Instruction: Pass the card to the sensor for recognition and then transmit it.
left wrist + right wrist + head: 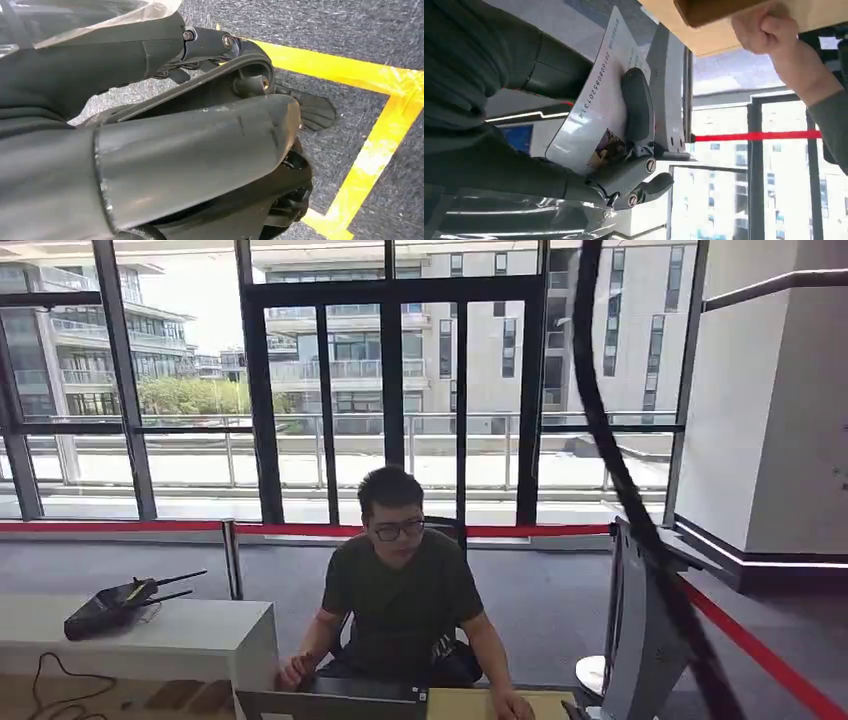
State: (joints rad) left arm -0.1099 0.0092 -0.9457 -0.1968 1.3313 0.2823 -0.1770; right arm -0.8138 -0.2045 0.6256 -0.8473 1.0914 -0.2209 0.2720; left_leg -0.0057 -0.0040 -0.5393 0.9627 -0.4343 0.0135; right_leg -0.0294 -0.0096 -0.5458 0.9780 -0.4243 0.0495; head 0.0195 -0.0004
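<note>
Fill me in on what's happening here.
The robot's right hand holds a white card printed with a number, close to a grey upright panel, possibly the sensor. The left hand hangs over carpet marked with yellow tape, holding nothing visible. A person sits facing the robot at a desk.

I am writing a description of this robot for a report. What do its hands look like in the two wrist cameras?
The right hand has a thick dark grey thumb, smooth and rounded, and darker fingers joined by silver pins. Clear plastic film lies by its wrist. The left hand looks the same: smooth dark grey thumb with light scuffs, black jointed fingers with small round screws, and clear film near its wrist.
</note>
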